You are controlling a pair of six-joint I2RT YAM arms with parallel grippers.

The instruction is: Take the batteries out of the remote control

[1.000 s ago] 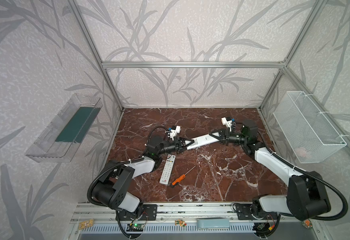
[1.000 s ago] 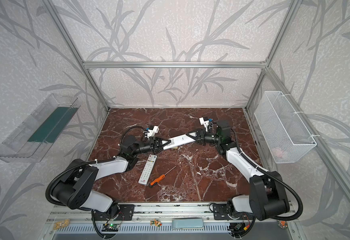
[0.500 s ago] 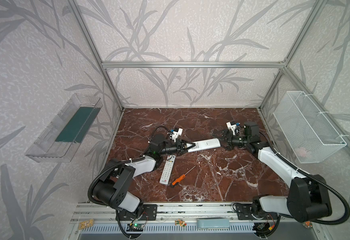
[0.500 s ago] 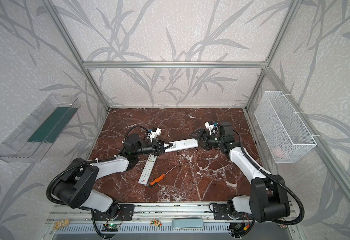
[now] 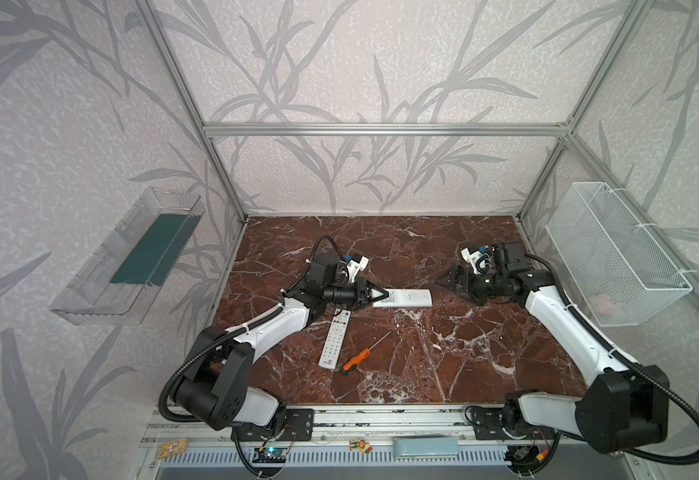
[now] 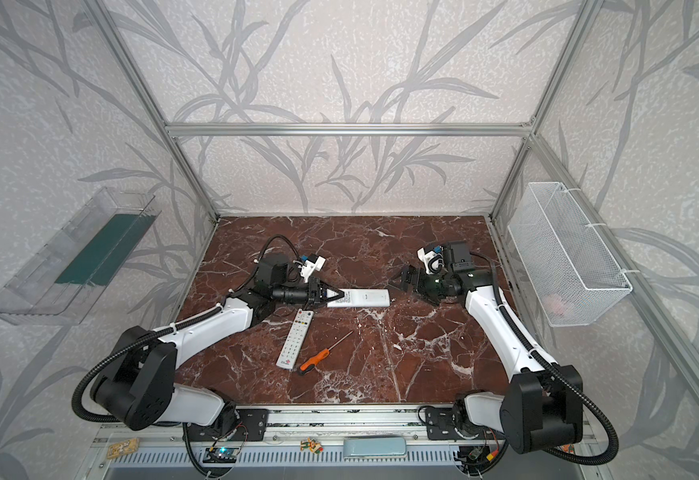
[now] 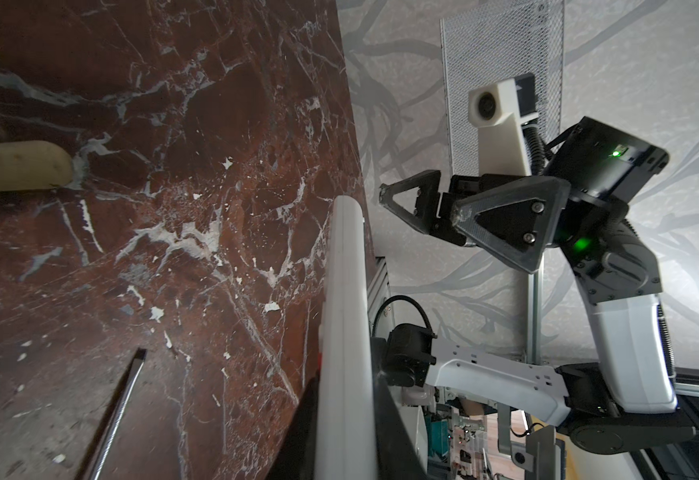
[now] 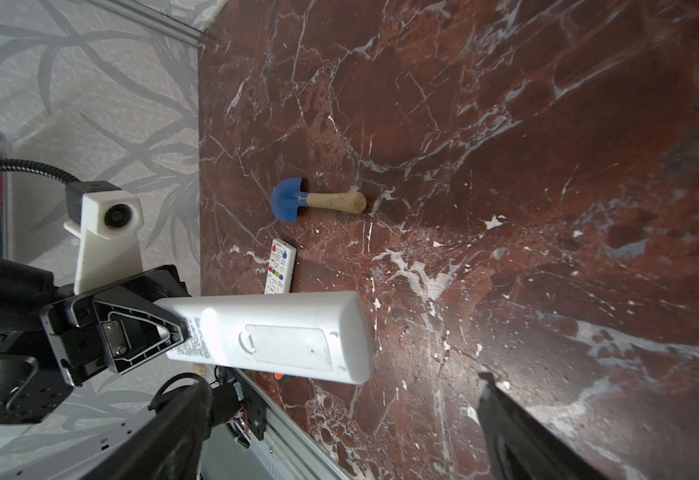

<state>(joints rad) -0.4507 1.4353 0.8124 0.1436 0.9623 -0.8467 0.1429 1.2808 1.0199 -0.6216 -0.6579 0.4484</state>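
Note:
The white remote control is held out level well above the marble table, back side up. My left gripper is shut on its left end. In the right wrist view the remote control shows a closed battery cover, so the batteries are hidden. My right gripper hangs open, empty and a short gap to the right of the remote's free end. The left wrist view shows its spread fingers.
A second remote lies buttons-up in front of the left gripper, with an orange screwdriver beside it. A blue-headed, wooden-handled tool lies farther back. A wire basket hangs right, a clear tray left.
My right gripper has opened, let go of the white remote's right end and drawn back to the right. The left gripper has kept the remote, which has sunk to level.

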